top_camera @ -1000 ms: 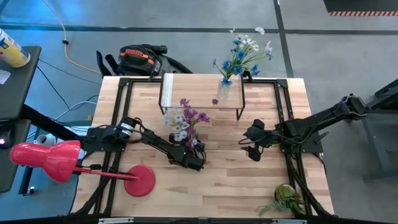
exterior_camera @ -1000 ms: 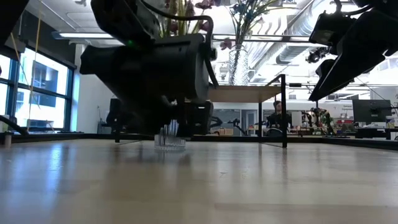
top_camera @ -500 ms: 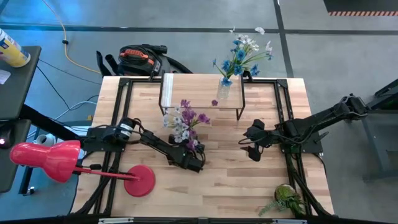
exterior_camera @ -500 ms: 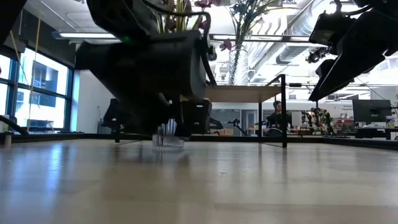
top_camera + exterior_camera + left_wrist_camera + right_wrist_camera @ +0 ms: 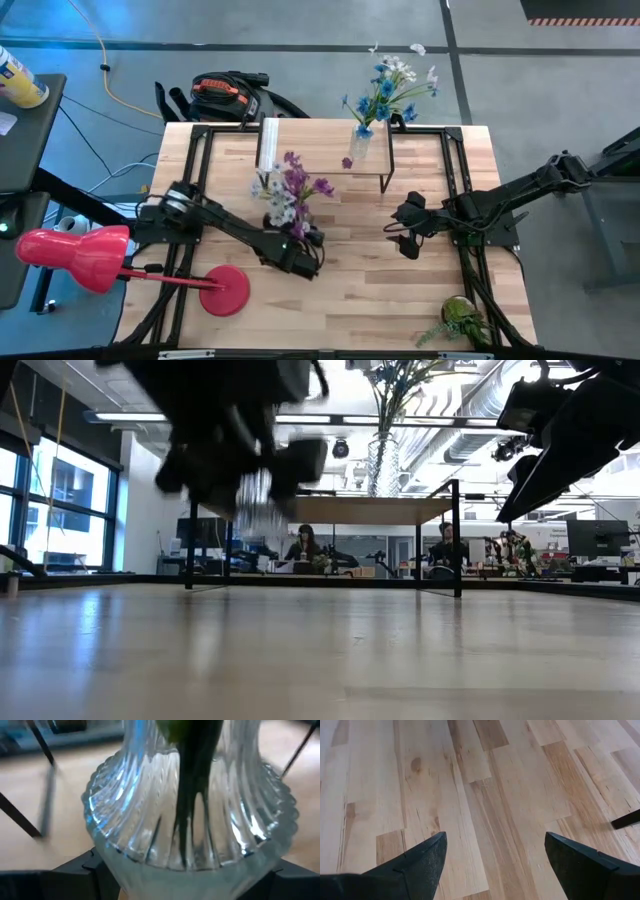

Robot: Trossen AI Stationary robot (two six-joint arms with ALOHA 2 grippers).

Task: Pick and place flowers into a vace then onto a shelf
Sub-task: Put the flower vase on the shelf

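Observation:
A ribbed clear glass vase (image 5: 190,820) with purple and white flowers (image 5: 292,190) hangs above the table's middle, and my left gripper (image 5: 298,248) is shut on it. In the low view the vase (image 5: 255,505) shows blurred, well above the tabletop. The shelf (image 5: 320,150), a light plank on black legs, stands at the far edge. On it is a second glass vase (image 5: 359,143) with blue and white flowers (image 5: 390,85). My right gripper (image 5: 402,236) hovers open right of centre, with only bare wood between its fingers (image 5: 427,857). My left gripper pinches the vase's lower body (image 5: 125,855) between its two fingers (image 5: 75,872), one on either side. The fingers come from the table's left, slanting slightly down. The vase stays upright, lifted clear of the table, with the stems standing up out of it.
A red desk lamp (image 5: 95,255) with a round base (image 5: 225,290) sits at the near left. A bushy green plant (image 5: 460,320) stands at the near right corner. The shelf's black legs (image 5: 456,540) rise beyond the vase. People sit in the room behind.
My left gripper has risen with the vase. The vase stood on the table a second ago and now hangs clear of it, still upright. The flowers have shifted a little toward the table's left.

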